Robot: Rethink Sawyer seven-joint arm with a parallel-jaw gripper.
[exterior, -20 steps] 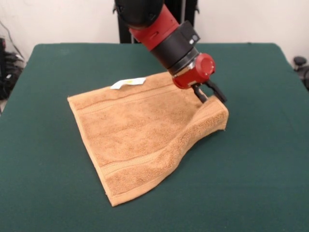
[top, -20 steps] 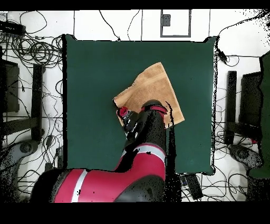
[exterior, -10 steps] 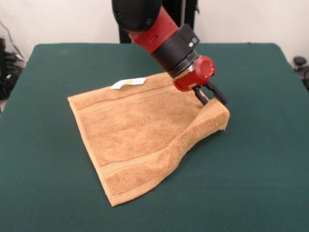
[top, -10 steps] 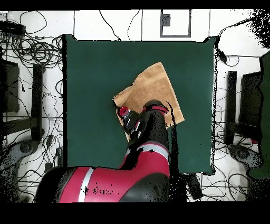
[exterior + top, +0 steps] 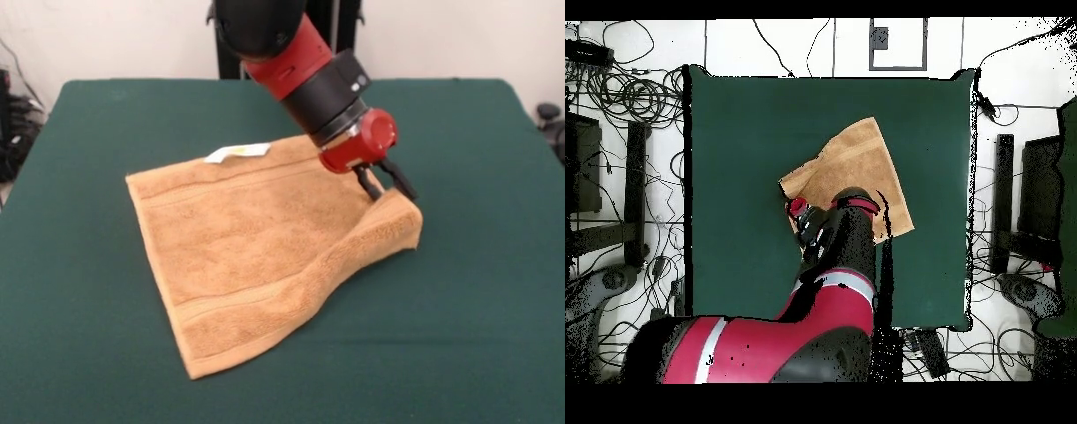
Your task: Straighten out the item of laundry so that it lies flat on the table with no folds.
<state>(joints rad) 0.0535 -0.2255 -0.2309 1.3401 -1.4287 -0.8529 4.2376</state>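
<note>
At the towel's (image 5: 265, 256) raised corner, the gripper (image 5: 387, 183) stayed clamped on the cloth and had dragged it slightly rightward across the table (image 5: 477, 291) since earlier.

From overhead you lose the gripper (image 5: 386, 182) and the near corner of the towel (image 5: 256, 247) under the arm (image 5: 835, 262), while in the front view the arm is cut off at the top edge and the mark on the tag (image 5: 237, 153) is too small to read.
</note>
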